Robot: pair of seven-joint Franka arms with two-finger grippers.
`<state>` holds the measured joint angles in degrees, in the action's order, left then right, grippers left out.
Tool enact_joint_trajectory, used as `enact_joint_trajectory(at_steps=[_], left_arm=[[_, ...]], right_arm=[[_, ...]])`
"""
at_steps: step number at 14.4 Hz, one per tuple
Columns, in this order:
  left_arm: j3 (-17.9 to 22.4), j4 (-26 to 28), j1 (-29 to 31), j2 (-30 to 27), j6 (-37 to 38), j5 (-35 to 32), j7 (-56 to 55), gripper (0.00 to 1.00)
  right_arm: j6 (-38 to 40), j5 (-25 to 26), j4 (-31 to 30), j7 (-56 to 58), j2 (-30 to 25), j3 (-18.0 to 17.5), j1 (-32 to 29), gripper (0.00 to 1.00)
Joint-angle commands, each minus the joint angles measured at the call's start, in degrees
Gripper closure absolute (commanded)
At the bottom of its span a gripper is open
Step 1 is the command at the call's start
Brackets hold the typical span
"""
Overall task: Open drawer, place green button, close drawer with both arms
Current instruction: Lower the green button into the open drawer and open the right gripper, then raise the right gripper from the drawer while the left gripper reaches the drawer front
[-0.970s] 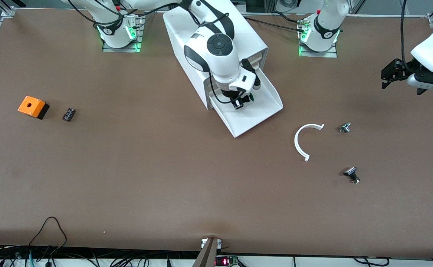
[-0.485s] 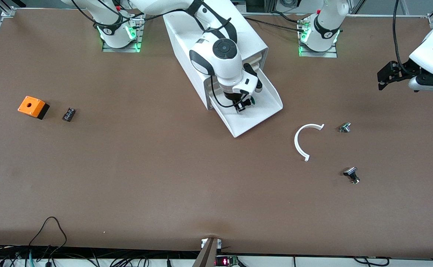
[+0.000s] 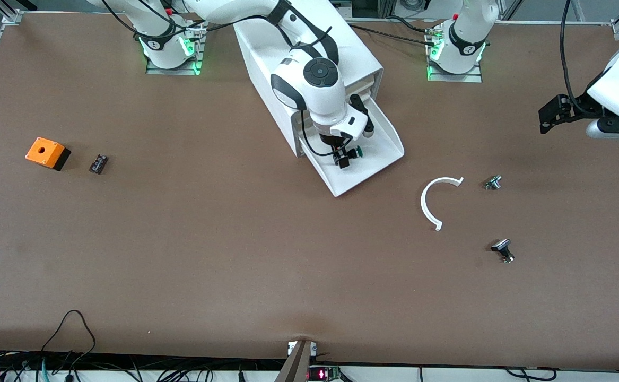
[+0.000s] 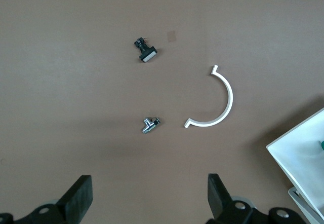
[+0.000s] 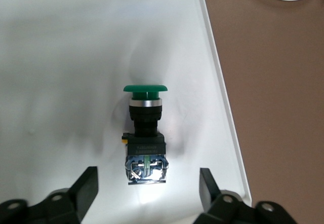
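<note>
Front view first. Drawer (image 3: 365, 172) is pulled out from the white cabinet (image 3: 309, 58), and its shallow tray is open toward the camera. Right gripper (image 3: 345, 157) hangs low over the tray, with the button (image 3: 355, 153) just beside its tips; the green cap shows toward the left arm's end of the table. Left gripper (image 3: 552, 114) waits in the air over that end of the table, well apart from the drawer. A white curved piece (image 3: 430, 204) and two small metal parts (image 3: 493, 182) (image 3: 503, 250) lie on the brown table (image 3: 208, 239). An orange box (image 3: 47, 153) is near the right arm's end.

Left wrist view: the left gripper (image 4: 147, 196) has its black fingers spread wide and holds nothing. A corner of the drawer (image 4: 293, 155) shows at the edge.

Right wrist view: the button (image 5: 146, 133) lies on its side on the smooth white floor of the drawer (image 5: 66, 57). Its long axis runs straight away from the right gripper (image 5: 147, 193). The fingers (image 5: 83, 186) stand apart on both sides of the dark body and do not touch it, so the button seems released. The cap is glossy plastic above a metal ring.

I judge that drawing back the right gripper comes next; the right arm is nearer to the drawer front.
</note>
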<state>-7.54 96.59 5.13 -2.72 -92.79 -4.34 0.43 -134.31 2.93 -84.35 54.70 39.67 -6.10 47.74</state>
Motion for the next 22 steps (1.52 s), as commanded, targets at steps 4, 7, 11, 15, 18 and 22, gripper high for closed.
enact_joint_trajectory(at_steps=[4,7,11,15,18,22], left_arm=[[-0.2,-4.8,0.4,3.8,4.1,0.4,-0.7,0.00],[-0.3,-5.4,0.3,4.6,4.3,0.5,-0.3,0.00],[-0.3,-5.4,-1.1,7.7,4.2,0.2,-0.3,0.00],[0.2,-5.5,-1.7,12.9,3.9,-0.1,0.2,0.00],[-0.2,-4.8,-2.1,14.0,3.3,1.3,-0.9,0.02],[-0.8,0.0,-2.8,17.8,-6.5,6.9,-10.3,0.02]], right_arm=[[4.0,-7.3,1.8,-10.5,-4.3,2.5,0.6,0.00],[6.4,-7.2,4.5,-16.3,-6.4,2.8,-0.7,0.00],[12.5,-7.0,6.5,-20.2,-7.9,3.9,-4.2,0.00],[16.3,-5.7,6.4,-20.3,-8.8,5.1,-10.6,0.00],[17.1,-6.0,5.8,-22.2,-8.2,5.1,-17.1,0.00],[20.1,-5.9,5.2,-28.8,-8.3,5.1,-20.8,0.00]])
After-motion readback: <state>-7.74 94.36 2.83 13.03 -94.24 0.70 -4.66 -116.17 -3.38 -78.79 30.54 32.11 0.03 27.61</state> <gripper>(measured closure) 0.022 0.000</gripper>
